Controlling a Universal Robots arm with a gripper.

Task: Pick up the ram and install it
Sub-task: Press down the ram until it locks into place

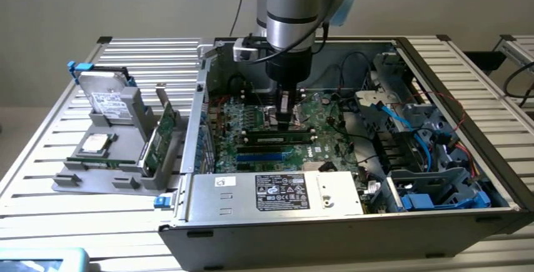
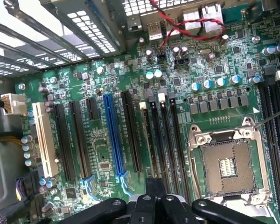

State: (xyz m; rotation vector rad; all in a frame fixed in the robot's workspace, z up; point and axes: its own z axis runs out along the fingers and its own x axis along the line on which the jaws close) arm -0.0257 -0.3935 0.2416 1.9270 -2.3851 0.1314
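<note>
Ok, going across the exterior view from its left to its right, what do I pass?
Grey parts stand with the hard drive → upright green card → power supply label → gripper over the ram → blue cables → drive cage.

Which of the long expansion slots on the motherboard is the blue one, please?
It is the blue slot in the middle of the row, with black slots on either side and a white slot at the row's end, nearest the metal case wall.
</note>
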